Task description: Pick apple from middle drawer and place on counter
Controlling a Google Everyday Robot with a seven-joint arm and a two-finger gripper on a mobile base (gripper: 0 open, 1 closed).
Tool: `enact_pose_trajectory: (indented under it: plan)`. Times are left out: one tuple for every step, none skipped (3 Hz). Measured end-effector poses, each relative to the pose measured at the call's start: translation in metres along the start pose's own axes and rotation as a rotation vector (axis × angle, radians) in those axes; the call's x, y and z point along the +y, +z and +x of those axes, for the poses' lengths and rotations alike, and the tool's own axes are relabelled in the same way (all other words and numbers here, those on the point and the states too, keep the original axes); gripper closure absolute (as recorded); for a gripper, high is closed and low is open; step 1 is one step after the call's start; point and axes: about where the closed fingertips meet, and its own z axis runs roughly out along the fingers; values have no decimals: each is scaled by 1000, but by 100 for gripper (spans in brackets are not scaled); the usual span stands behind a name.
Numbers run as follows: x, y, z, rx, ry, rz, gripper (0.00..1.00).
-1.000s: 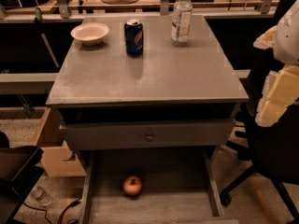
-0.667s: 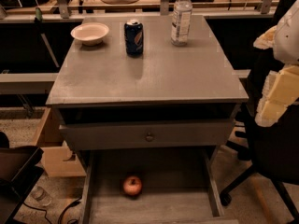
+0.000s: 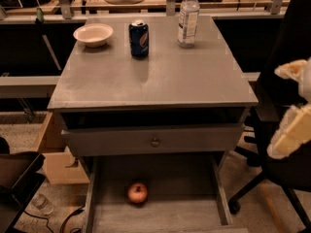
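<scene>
The gripper point(image 3: 283, 108), its 2 pale fingers point(image 3: 291, 135) blurred, is cut off by the right edge, the middle drawer point(image 3: 160, 218) by the bottom.

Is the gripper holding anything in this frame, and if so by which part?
Nothing is held. The gripper hangs open at the right edge, beside the counter; the apple lies apart from it on the middle drawer floor.

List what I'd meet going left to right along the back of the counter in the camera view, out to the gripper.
On the counter: white bowl → blue soda can → clear water bottle → gripper, past the counter's right edge at the frame's right side.
</scene>
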Motion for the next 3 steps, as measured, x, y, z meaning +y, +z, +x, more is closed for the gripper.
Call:
enact_pose_trajectory:
  plan:
    - [34, 24, 24, -120, 20, 26, 0]
    - [64, 67, 60, -265, 102, 48, 0]
    - [83, 107, 73, -452, 156, 11, 0]
